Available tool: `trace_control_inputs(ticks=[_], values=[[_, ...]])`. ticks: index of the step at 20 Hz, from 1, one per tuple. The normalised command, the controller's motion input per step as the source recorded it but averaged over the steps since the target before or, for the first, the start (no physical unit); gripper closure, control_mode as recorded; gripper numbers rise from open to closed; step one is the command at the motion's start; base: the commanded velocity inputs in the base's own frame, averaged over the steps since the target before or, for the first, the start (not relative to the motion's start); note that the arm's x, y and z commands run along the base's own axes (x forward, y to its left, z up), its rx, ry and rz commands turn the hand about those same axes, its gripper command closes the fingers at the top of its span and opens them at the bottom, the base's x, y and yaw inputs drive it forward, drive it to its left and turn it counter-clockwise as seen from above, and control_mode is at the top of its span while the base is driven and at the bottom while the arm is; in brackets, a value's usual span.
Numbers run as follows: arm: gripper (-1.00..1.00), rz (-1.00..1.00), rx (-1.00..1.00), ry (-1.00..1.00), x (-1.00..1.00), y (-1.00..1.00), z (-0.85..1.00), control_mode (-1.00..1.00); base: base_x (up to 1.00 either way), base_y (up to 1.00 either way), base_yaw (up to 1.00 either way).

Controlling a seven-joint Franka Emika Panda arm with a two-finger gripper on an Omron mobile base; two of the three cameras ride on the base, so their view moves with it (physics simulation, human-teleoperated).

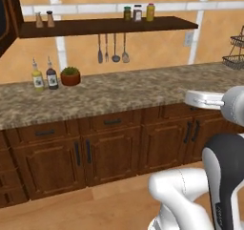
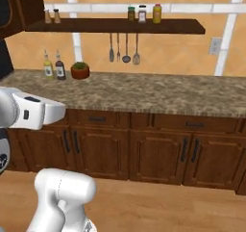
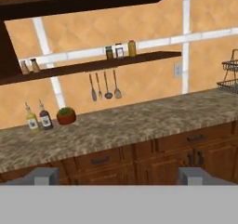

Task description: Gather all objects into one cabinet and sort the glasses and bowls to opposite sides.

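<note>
Along far wall: speckled granite surface point(image 1: 119, 93) over dark-brown panelled drawer units. At surface's left end: yellow bottle point(image 1: 37, 76), dark bottle point(image 1: 52, 76), round terracotta pot with green plant point(image 1: 70, 76). Above: dark wooden shelf point(image 1: 105, 26) bearing small jars; metal utensils point(image 1: 112, 50) hanging beneath. Cabinet point(image 1: 9, 19): dark-brown edge at upper left. Pincer point(image 3: 118, 175): grey fingertips point(image 3: 44, 174) wide apart, holding nothing.
</note>
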Motion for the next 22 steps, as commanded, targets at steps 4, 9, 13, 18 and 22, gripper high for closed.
trace_control_inputs(ticks=[4,9,13,18,22], values=[[-1.0,0.0,0.0,0.0,0.0,0.0,0.0,1.0,-0.04,-0.57,-0.39],[-1.0,0.0,0.0,0.0,0.0,0.0,0.0,1.0,-0.12,-0.49,-0.46],[-1.0,0.0,0.0,0.0,0.0,0.0,0.0,1.0,-0.16,-0.16,-0.55],[-1.0,0.0,0.0,0.0,0.0,0.0,0.0,1.0,-0.24,-0.14,-0.61],[-1.0,0.0,0.0,0.0,0.0,0.0,0.0,1.0,-0.26,-0.1,-0.64]])
